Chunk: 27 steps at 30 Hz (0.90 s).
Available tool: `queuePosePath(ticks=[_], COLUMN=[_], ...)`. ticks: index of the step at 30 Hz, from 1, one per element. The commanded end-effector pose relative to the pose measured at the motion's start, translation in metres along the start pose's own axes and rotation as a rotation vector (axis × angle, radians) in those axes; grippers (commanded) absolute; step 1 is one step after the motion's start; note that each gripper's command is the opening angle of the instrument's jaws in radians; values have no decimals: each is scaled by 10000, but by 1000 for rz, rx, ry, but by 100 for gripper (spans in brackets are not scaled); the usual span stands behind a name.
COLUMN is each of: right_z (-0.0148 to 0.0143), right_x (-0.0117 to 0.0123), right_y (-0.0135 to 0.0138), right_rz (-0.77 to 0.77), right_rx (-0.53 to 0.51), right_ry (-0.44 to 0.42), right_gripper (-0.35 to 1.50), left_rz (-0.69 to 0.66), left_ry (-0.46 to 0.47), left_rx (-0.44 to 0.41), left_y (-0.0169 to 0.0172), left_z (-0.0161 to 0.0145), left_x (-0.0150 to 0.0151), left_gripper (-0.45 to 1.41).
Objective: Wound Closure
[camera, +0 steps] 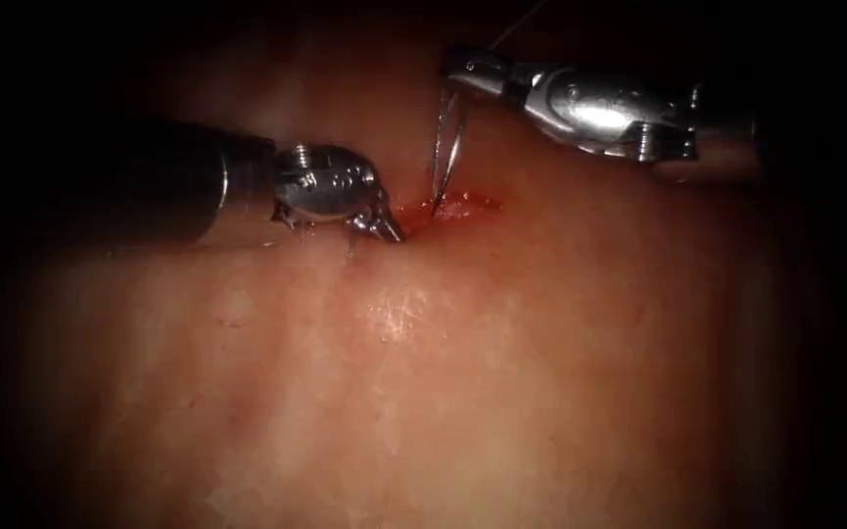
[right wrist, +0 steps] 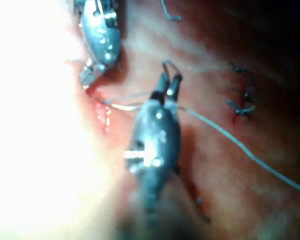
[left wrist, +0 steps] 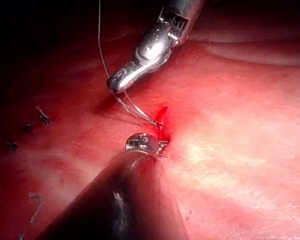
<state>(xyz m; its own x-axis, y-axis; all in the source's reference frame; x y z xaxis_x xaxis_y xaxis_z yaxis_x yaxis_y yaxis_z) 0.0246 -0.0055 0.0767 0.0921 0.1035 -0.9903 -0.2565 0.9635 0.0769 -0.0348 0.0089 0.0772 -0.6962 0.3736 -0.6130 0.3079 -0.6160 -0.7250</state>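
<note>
needle: curved, held at its upper end by the right tool; arc runs down to the cut, lower tip at the red line, seems just entered or touching the tissue there; depth not readable.
needle, left wrist view: thin arc from the right tool's tip down to the bright red spot.
thread: leaves the right tool's tip and goes up and away; in the right wrist view a pale strand trails off over the tissue.
cut: short red line, red fluid along it, between the two tool tips.
right tool: jaws clamped on the needle's upper end, above the cut, slightly to its right.
left tool: tip at the cut's left end, touching or pressing the tissue; cannot tell whether it grips anything.
tissue: pale, glossy, bare below the cut.
older stitches: dark knots well apart from the cut; cut ends of thread lie loose nearby.
step, judged: needle set at the wound edge.
doing it well, judged: keep firm grip near the needle's end, turn the wrist along the curve, don't push straight; left tip steadies the edge without crushing; keep thread slack clear of the jaws.
</note>
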Motion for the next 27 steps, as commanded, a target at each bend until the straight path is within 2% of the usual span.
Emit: queuePosePath(ticks=[1, 8, 13, 17, 20, 23, 27], right_z=[6, 3, 0, 0, 0, 0, 1], right_x=[-1, 3, 8, 12, 16, 17, 16], right_y=[2, 2, 3, 1, 1, 2, 3], right_rz=[0, -9, -4, -7, -9, -14, -26], right_rx=[-2, 1, 7, 12, 15, 13, 12], right_ry=[4, 5, 15, 25, 38, 39, 39], right_gripper=[-35, -35, -35, -35, -35, -35, -35], left_rz=[2, -27, -64, -126, -187, -184, -182], left_ry=[1, -30, -69, -79, 22, 79, 88], left_rx=[7, 62, 91, 62, -33, -83, -103], left_y=[-19, -47, -66, -79, -79, -70, -59], left_z=[3, 5, 23, 33, 28, 17, 10], left_x=[1, -11, -38, -46, -38, -27, -18], left_gripper=[-38, -42, -43, -43, -43, -43, -43])
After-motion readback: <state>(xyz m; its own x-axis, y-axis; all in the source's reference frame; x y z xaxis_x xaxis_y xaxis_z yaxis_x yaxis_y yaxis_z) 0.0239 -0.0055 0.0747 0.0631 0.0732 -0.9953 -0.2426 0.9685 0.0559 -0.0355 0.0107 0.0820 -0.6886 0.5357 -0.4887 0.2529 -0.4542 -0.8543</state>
